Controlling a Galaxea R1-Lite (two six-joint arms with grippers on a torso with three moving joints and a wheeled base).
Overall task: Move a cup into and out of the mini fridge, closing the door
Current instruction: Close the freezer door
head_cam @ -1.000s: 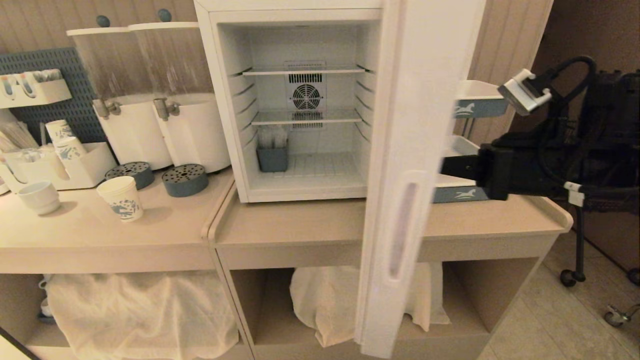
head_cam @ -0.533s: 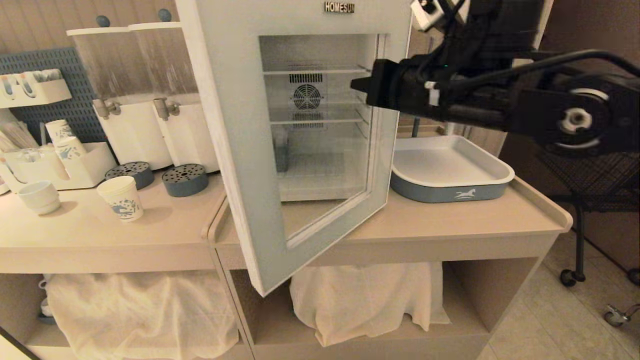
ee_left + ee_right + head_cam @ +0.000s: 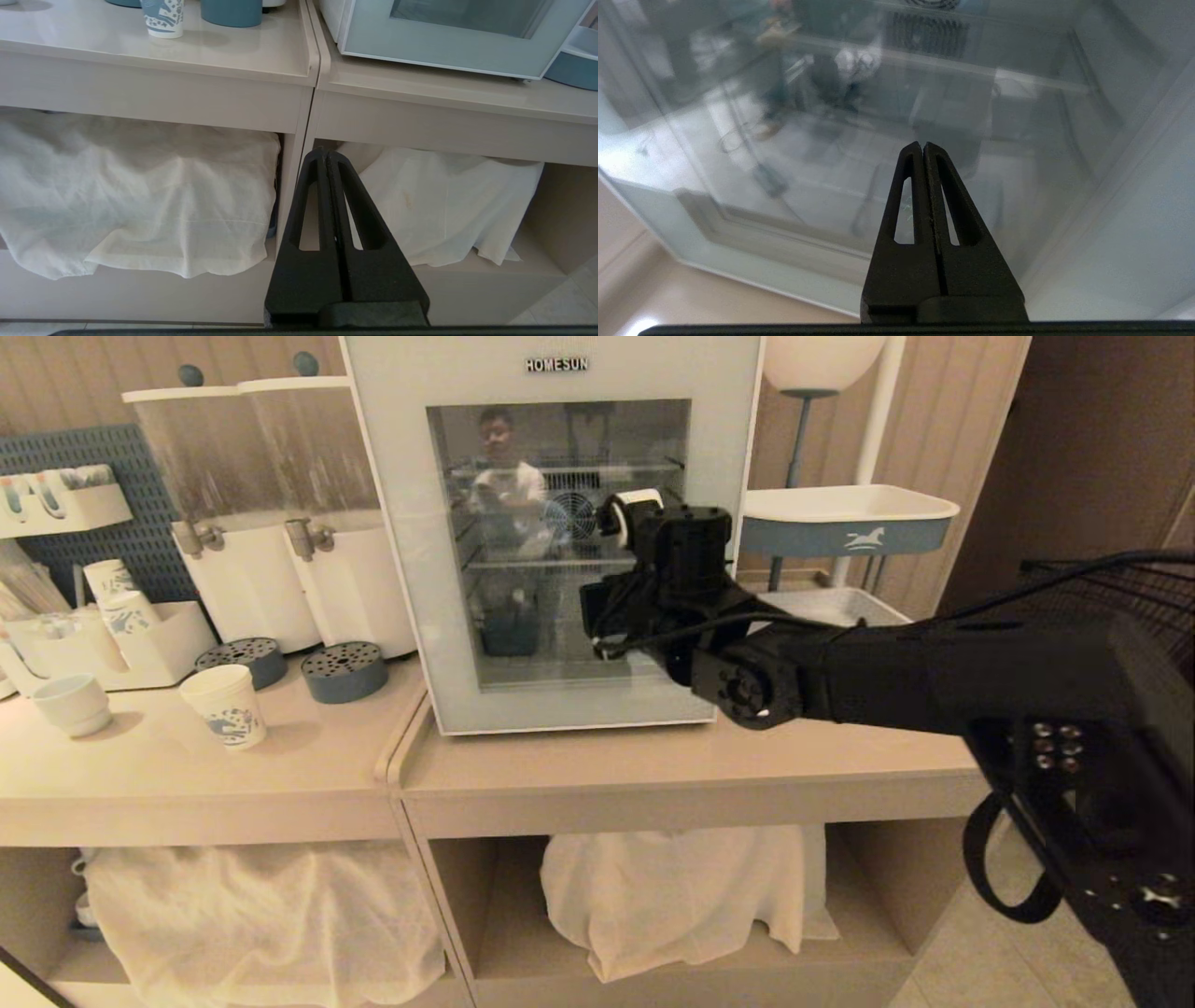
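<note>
Pale wooden counters (image 3: 653,765) fill the room's front, with white cloths tucked on the shelves below. On the right counter the mini fridge (image 3: 392,523) is seen, and its door (image 3: 411,616) looks flat against the box, so it is judged shut or almost shut. The right gripper (image 3: 923,145) is held at the glass pane with its two fingers pressed together and nothing between them. The left gripper (image 3: 326,151) is parked low by the shelves, also pinched closed and empty. The cup (image 3: 226,706) is left standing on the left counter, well apart from the fridge. To finish well, the door should be pushed gently and straight until the frame is sealed all round. HOMESUN (image 3: 556,365) can be read on the door's top.
</note>
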